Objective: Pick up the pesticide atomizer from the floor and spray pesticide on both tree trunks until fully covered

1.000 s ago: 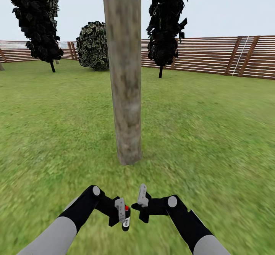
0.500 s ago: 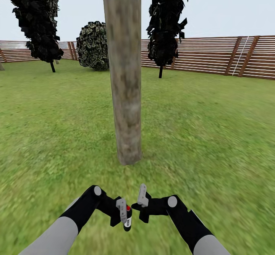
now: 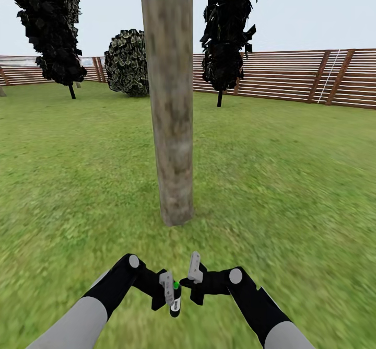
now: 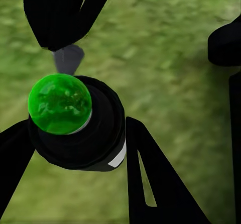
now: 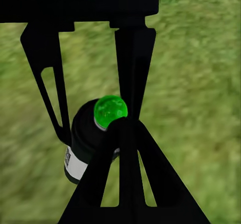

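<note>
Left end effector (image 3: pixel 170 290): pinching pesticide atomizer (image 3: pixel 175 302), green cap.
Right end effector (image 3: pixel 189 278): cannot tell; fingertip at cap.
Tree trunk (image 3: pixel 171 98): ahead of atomizer.

A simulated outdoor garden lay under a pale sky. Blurry green lawn (image 3: pixel 292 182) covered the ground. A thick, mottled grey-tan tree trunk (image 3: pixel 171 108) rose from the grass. Behind it stood dark leafy trees (image 3: pixel 227 30) and a round bush (image 3: pixel 127 62), all ringed by a brown horizontal-slat wooden fence (image 3: pixel 292 77).
</note>
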### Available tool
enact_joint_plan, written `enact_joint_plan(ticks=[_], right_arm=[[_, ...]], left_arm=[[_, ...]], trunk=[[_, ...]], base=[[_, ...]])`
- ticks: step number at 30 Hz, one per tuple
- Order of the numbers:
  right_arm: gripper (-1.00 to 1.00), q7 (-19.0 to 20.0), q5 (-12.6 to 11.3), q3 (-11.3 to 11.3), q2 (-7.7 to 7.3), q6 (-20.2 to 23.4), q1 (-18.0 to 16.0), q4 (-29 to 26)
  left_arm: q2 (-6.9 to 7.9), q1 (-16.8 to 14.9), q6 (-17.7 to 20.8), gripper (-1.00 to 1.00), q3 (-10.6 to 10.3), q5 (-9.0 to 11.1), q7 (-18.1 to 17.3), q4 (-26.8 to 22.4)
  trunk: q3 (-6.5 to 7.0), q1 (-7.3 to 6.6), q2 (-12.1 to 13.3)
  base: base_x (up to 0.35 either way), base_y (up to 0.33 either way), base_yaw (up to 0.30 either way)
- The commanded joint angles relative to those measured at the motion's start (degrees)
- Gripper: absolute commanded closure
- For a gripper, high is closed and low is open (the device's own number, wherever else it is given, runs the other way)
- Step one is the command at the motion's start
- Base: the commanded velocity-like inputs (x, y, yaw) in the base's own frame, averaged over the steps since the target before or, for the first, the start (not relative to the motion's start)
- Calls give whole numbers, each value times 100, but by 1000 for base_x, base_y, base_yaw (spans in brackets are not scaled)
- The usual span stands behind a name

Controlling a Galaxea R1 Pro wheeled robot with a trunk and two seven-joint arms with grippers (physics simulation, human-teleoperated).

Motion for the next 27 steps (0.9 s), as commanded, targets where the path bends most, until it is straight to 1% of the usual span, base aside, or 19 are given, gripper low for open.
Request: enact_joint_plan(ticks=[1, 6, 8, 13, 16, 20, 21, 22, 23, 24, 25, 26, 27], right_arm=[[100, 0, 0, 0, 0, 0, 0, 0], [100, 0, 0, 0, 0, 0, 0, 0], [100, 0, 0, 0, 0, 0, 0, -3], [100, 0, 0, 0, 0, 0, 0, -1], [100, 0, 0, 0, -6, -2, 3, 0], [100, 0, 0, 0, -27, -3, 1, 7], [100, 0, 0, 0, -34, -6, 1, 12], [100, -2, 0, 0, -38, -7, 0, 14], [100, -1, 0, -2, -39, -7, 0, 15], [100, -1, 0, -4, -47, -8, 3, 16], [-100, 0, 0, -6, -53, -8, 2, 17], [-100, 0, 0, -6, -54, -8, 2, 17], [-100, -3, 0, -8, -62, -9, 2, 23]], left_arm=[[2, 0, -7, 100, 0, 0, -1, 10], [83, 0, -15, 100, 6, -52, 10, 58], [183, 1, -12, 100, 6, -68, 20, 64], [513, 17, -12, 100, -1, -76, 25, 72], [811, 43, -15, 100, -4, -77, 25, 75], [1299, 80, -25, 100, 17, -74, 30, 76], [1474, 91, -29, 100, 24, -71, 39, 76], [1582, 96, -30, 100, 29, -73, 50, 76], [1639, 98, -31, 100, 33, -72, 54, 76], [1806, 102, -32, 100, 47, -70, 61, 76], [1918, 103, -31, 100, 54, -57, 67, 76], [1972, 103, -29, 100, 58, -47, 71, 76], [2125, 104, -27, 100, 107, 2, 106, 81]], trunk=[[0, 0, 0], [0, 0, 0], [0, 0, 0], [0, 0, 0], [0, 0, 0], [0, 0, 0], [0, 0, 0], [0, 0, 0], [0, 0, 0], [0, 0, 0], [0, 0, 0], [0, 0, 0], [0, 0, 0]], base=[[0, 0, 0], [0, 0, 0], [0, 0, 0], [0, 0, 0], [0, 0, 0], [0, 0, 0], [0, 0, 0], [0, 0, 0], [0, 0, 0], [0, 0, 0], [0, 0, 0], [0, 0, 0], [0, 0, 0]])
